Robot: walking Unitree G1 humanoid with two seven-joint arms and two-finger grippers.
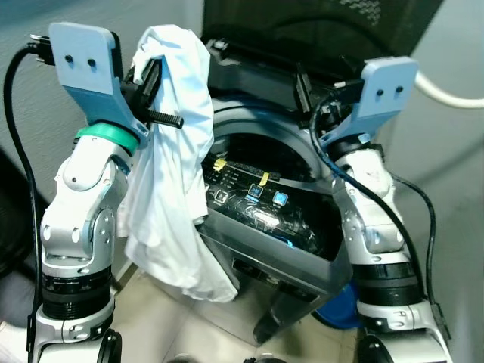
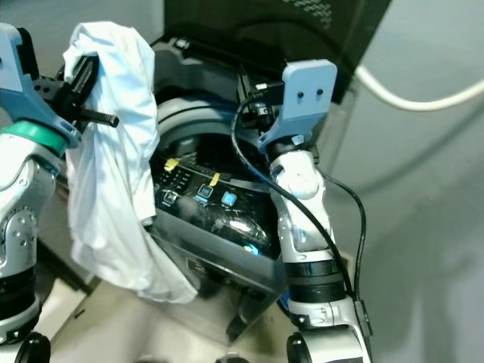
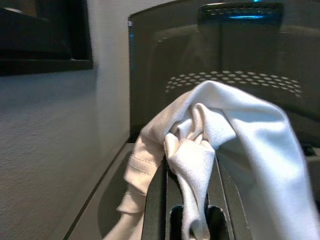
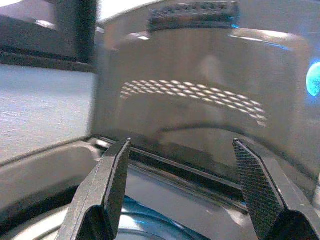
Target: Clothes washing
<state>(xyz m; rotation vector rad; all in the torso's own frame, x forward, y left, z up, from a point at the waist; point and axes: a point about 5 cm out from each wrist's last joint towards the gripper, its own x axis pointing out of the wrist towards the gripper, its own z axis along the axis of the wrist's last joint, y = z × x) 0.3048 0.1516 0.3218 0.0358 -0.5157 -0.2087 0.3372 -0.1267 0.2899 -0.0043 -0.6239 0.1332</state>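
Note:
A white garment (image 1: 172, 159) hangs from my left gripper (image 1: 155, 76), which is shut on its bunched top and held high at the left rim of the washing machine. The cloth (image 3: 200, 145) is pinched between the two black fingers (image 3: 155, 200) in the left wrist view and drapes down past my left forearm. The top-loading washing machine (image 1: 272, 249) stands in front of me with its lid raised and its dark drum opening (image 1: 257, 155) exposed. My right gripper (image 4: 182, 165) is open with nothing between its fingers (image 4: 112, 175), held above the drum's right rim near the lid.
The machine's control panel (image 1: 249, 198) with blue lit buttons faces me at the front edge. A white hose (image 2: 408, 94) runs along the grey wall at the right. A blue object (image 1: 340, 310) sits low beside the machine by my right arm. Pale tiled floor (image 1: 212, 333) lies below.

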